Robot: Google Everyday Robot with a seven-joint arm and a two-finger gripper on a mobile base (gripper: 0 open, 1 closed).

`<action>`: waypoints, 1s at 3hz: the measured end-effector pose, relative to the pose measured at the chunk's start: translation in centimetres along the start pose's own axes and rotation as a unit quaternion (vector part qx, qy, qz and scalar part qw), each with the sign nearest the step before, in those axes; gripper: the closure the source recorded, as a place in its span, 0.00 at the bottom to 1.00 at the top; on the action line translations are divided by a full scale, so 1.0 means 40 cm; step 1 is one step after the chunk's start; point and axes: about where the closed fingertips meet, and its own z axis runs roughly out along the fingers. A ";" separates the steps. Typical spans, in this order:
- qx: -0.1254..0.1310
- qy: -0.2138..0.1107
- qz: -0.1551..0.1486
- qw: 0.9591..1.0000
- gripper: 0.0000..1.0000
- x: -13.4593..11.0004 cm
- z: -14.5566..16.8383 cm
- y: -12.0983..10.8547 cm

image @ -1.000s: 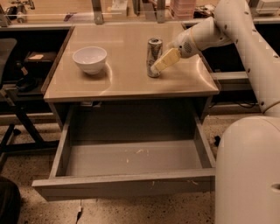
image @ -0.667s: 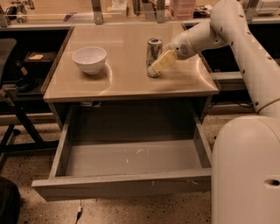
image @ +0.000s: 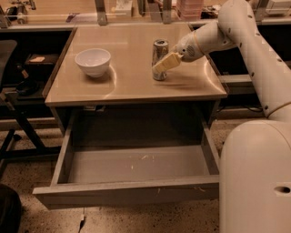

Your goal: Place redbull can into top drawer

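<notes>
The redbull can (image: 159,49) is a slim silver can that stands upright on the beige table top (image: 132,77), right of the middle. My gripper (image: 161,66) is at the can's lower half and reaches in from the right, with a cream-coloured part across the can's front. The can rests on the table. The top drawer (image: 127,193) is pulled wide open below the table's front edge. Its grey floor (image: 104,166) has whitish scuffs and holds nothing.
A white bowl (image: 92,61) sits on the left part of the table top. My white arm (image: 254,54) and base (image: 257,177) fill the right side. A dark chair (image: 9,91) stands at the left. A counter with clutter (image: 136,9) runs behind the table.
My gripper has shifted slightly left, closer around the can. The can, bowl and drawer have not moved.
</notes>
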 end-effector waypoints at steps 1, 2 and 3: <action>0.000 0.000 0.000 1.000 0.65 0.000 0.000 0.000; 0.003 0.010 -0.018 1.000 0.88 -0.010 -0.019 0.026; 0.060 0.009 -0.037 0.997 1.00 -0.045 -0.135 0.064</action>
